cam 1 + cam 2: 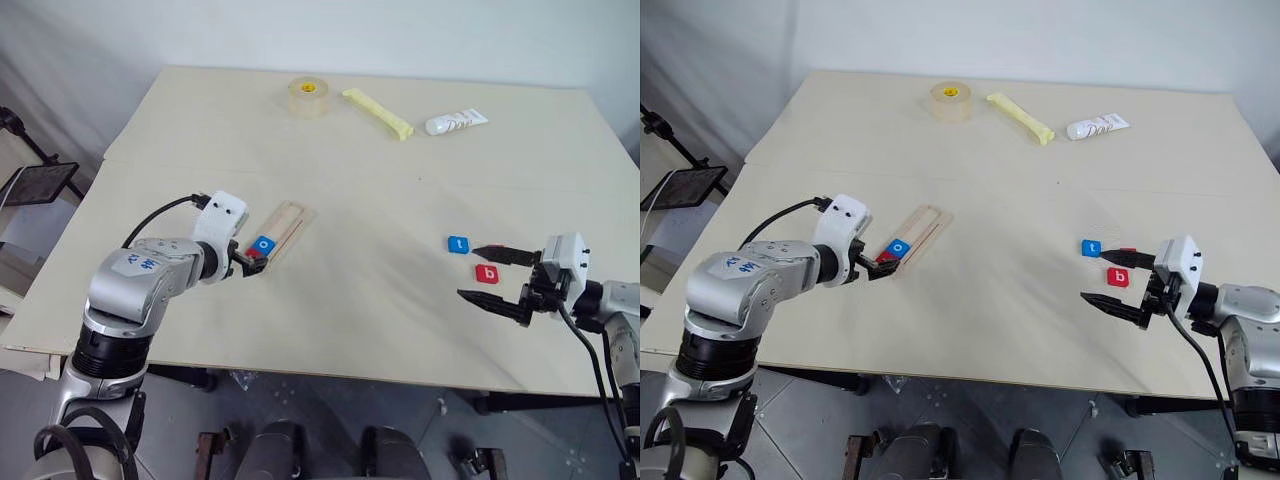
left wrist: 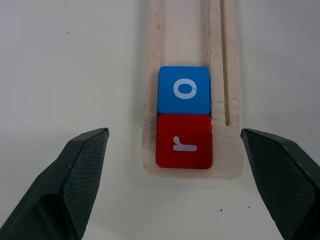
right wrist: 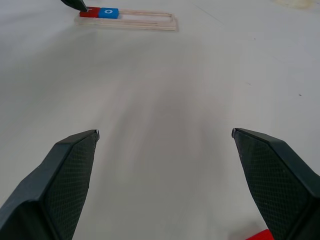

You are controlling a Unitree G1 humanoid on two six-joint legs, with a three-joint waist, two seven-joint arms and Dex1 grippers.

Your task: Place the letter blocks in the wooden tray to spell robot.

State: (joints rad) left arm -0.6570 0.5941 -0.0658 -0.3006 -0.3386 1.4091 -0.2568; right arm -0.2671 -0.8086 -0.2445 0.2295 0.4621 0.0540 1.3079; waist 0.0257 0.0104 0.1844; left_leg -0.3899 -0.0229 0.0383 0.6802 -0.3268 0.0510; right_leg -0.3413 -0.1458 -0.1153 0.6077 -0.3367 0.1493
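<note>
The wooden tray lies slanted left of the table's middle. At its near end sit a red r block and a blue o block, side by side in the groove. My left gripper hovers at that end, open, its fingers straddling the tray's width and holding nothing. On the right, a blue t block and a red b block lie on the table. My right gripper is open; the b block lies below its fingers and the t block just beyond them. A red corner shows by one finger.
A tape roll, a yellow stick and a white tube lie along the table's far side. The near table edge runs close under both arms. A black stand is off the left side.
</note>
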